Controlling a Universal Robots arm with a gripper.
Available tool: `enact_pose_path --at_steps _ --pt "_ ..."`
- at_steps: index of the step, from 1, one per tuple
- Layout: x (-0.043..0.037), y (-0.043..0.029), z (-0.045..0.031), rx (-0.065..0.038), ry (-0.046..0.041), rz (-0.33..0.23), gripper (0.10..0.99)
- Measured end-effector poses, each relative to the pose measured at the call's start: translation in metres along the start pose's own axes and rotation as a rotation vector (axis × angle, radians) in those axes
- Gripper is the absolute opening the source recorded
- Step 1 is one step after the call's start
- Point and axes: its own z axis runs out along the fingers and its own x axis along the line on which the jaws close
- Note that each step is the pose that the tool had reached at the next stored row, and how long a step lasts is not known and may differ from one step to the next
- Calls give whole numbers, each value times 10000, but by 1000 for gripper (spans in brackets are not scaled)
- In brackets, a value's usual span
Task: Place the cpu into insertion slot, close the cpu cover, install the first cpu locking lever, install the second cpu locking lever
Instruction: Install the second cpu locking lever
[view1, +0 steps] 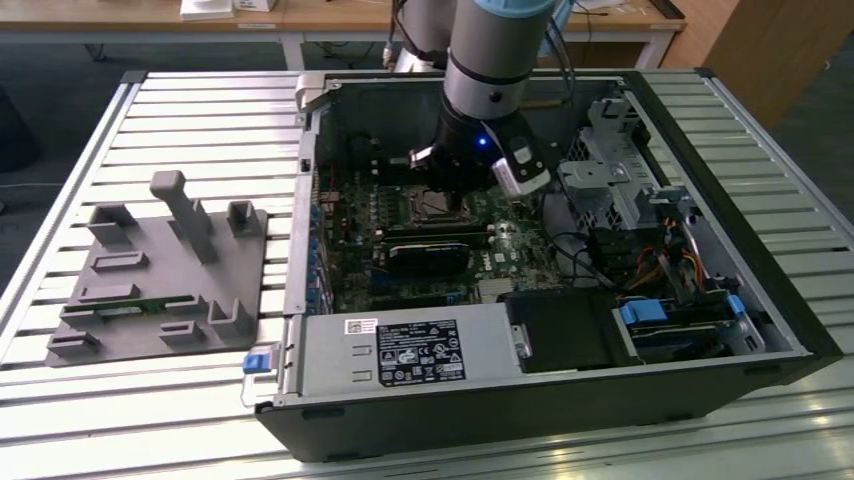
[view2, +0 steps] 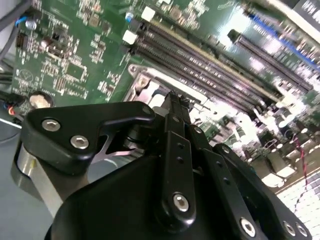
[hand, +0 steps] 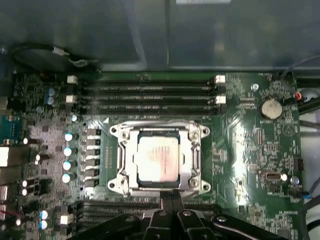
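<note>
Exterior view: open black desktop PC case (view1: 747, 300) lying on a slatted metal table (view1: 200, 110); grey-and-blue robot arm (view1: 494, 60) reaches down into it, black gripper (view1: 447, 195) low over the dark green motherboard (view1: 400, 270), right above the small square insertion slot w/ silvery rim (view1: 434, 208). Grey moulded parts fixture (view1: 154, 270) sits well apart on the table, toward the exterior view's left. White-labelled silver power supply box (view1: 400, 355) at the case's near edge. First wrist view: small flat square cpu w/ pale silver-grey top (hand: 158, 158) lies seated in the insertion slot; thin silvery square-frame cpu cover (hand: 159, 131) is down around it, cpu showing through the cut-out. Long narrow black memory slots (hand: 145, 97) run beside the socket; round silver coin battery (hand: 270, 107) near them. Gripper fingertips (hand: 166, 197) look pressed together, narrow, at the socket's edge, holding nothing that can be made out. Second wrist view: black gripper linkage (view2: 170, 165) close up, tips narrowed over the socket's metal frame; memory slots (view2: 210, 70) just beyond.
</note>
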Motion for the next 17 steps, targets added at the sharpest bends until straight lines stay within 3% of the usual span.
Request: enact_pose_path --at_steps 3,9,16,17 --pt "34 -22 3 0 0 1 106" --pt "191 -37 25 0 0 0 106" --pt "208 -52 131 -6 98 11 106" --pt "208 -60 133 -95 109 9 106"
